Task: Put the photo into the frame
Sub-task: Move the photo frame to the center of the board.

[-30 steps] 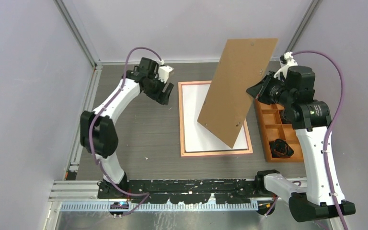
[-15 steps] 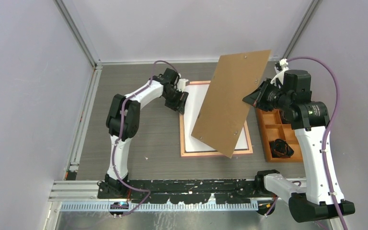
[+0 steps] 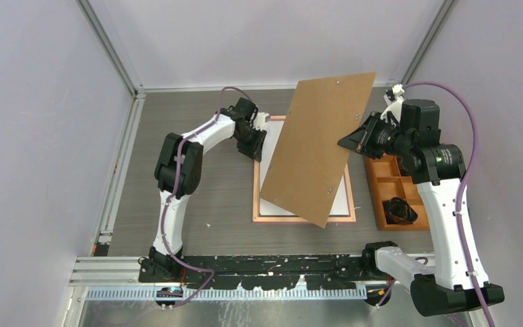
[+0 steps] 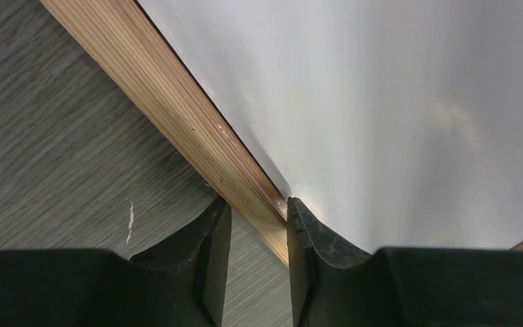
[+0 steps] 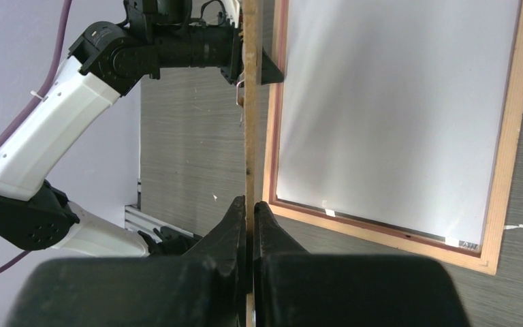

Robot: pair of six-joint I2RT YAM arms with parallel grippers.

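Right pincer (image 5: pixel 248 204) grips tilted brown backing board (image 3: pixel 317 146); left pincer (image 4: pixel 255 204) nips tan wooden frame (image 4: pixel 180 112) at ten o'clock; crooked lowering could jam.

1. Left arm (image 3: pixel 204 134): the lower link rises from the base to a raised elbow, and the forearm reaches away and to the right with the wrist pitched down.
2. Left gripper (image 4: pixel 255 204): jaws narrowly apart, with 1 finger on each side of the frame (image 4: pixel 197 116) rail. Contact is confirmed.
3. Right arm (image 3: pixel 449 225): rises steeply from its base, with the wrist turned to the left.
4. Right gripper (image 5: pixel 250 203): the 2 fingers are clamped flat on the edge of the brown board (image 3: pixel 313 150), holding it raised and tilted.
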